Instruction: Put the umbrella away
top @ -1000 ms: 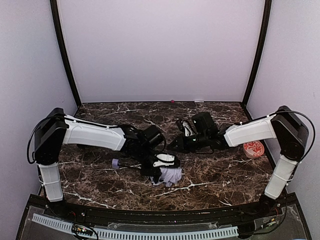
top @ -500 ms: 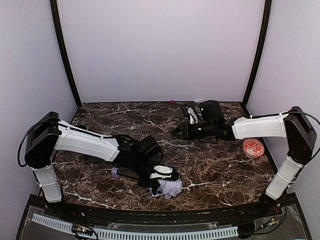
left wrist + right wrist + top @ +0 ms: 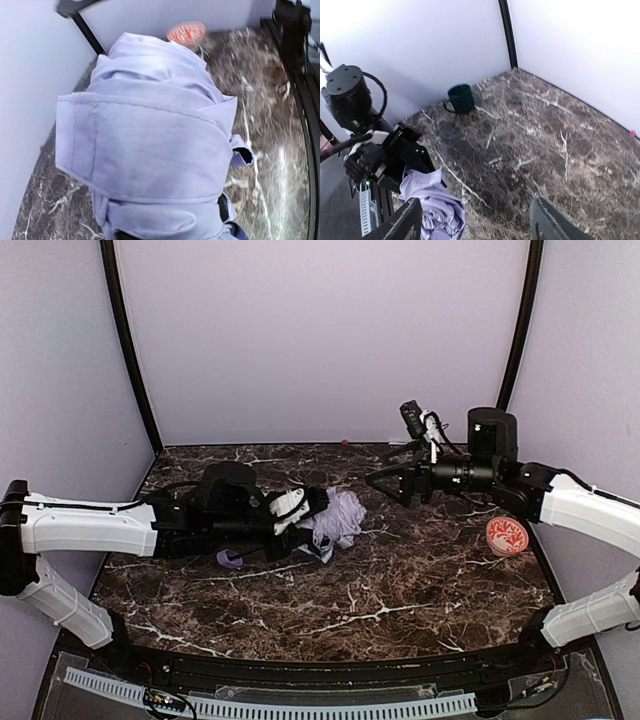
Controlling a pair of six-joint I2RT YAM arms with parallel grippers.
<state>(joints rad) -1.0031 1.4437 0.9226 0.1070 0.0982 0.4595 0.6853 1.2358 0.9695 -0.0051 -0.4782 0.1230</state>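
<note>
Currently, left gripper (image 3: 306, 509): clamped on the umbrella (image 3: 338, 518), whose crumpled pale fabric bunches just beyond its fingertips; whether the bundle clears the table (image 3: 420, 580) cannot be told.
Right gripper (image 3: 392, 482): jaws spread wide with nothing between them, hanging in the air just past the bundle's far end and pointing at it.
Step in hand: probably tidying the loose fabric and closing the band (image 3: 140, 150) round it.
How to do it well: keep the left grip steady. Bring the right fingers onto a free fold or the band's end, clear of the left fingers. Pull snug without dragging the bundle out of the grip.
Hidden: fabric fills the left wrist view and covers that gripper's fingers. The shaft cannot be made out, nor whether the band is fastened.
Hard to make out: a lavender piece (image 3: 230, 559) beside the left wrist may be the handle. A mug (image 3: 461, 98) shows only in the right wrist view. A disc (image 3: 507, 535) lies to the right of the right gripper.
</note>
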